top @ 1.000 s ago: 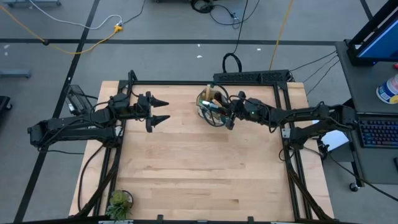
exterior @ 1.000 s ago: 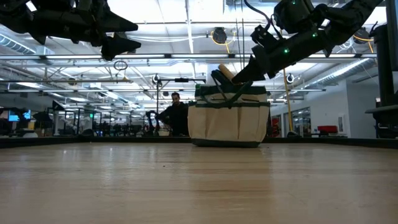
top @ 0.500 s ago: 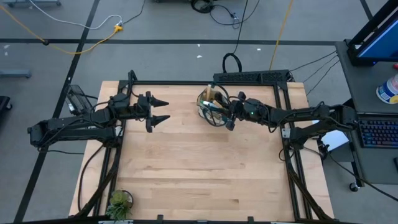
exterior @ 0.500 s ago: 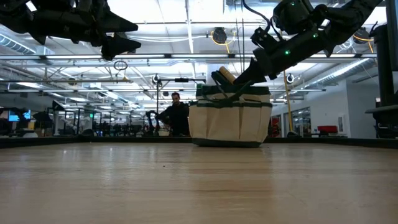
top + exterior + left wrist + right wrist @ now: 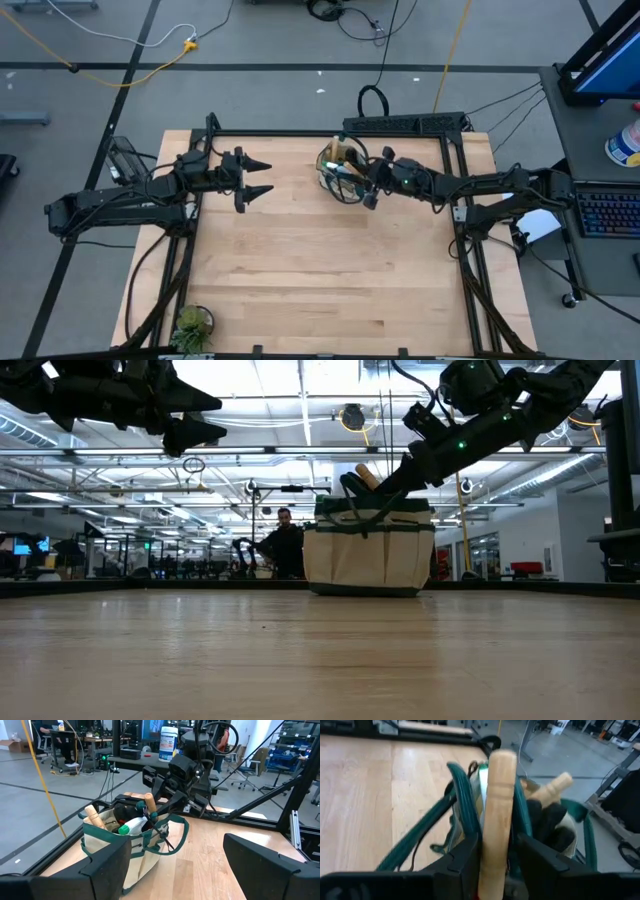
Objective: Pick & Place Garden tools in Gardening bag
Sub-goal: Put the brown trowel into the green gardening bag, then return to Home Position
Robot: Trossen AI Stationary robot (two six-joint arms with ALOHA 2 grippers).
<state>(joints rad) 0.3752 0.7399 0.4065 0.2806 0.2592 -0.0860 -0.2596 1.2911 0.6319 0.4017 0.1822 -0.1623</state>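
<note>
**A:** Where are the tools seen on the bench (image 5: 320, 270)?

**B:** The Gardening bag (image 5: 368, 558) is seen standing upright at the far middle of the wooden bench, its dark green loop handles (image 5: 172, 837) draped over the tan fabric. Garden tools are shown inside it: two wooden handles (image 5: 94, 816) are seen poking above the rim on the left wrist view, with a green spray bottle (image 5: 134, 825) lying across the opening among dark items.

**A:** And the right gripper?

**B:** The right gripper (image 5: 495, 855) is pictured at the top of the bag, reached in from the right side of the bench. A pale wooden tool handle (image 5: 496, 815) is framed between its two dark fingers (image 5: 462, 862), and the handle stands upright over the bag's mouth. The fingers are seen close on either side of the handle; whether it is clamped or already slack between them cannot be told.

**A:** What of the other arm?

**B:** The left gripper (image 5: 259, 176) is held above the bench at the far left, well apart from the bag and pointed toward it, with its fingers (image 5: 107, 865) spread wide and nothing between them.

**A:** Anything else in view?

**B:** A small leafy potted plant (image 5: 192, 327) is seen at the near left corner of the bench. In the low view a person (image 5: 283, 545) is visible in the room behind the bag
</note>
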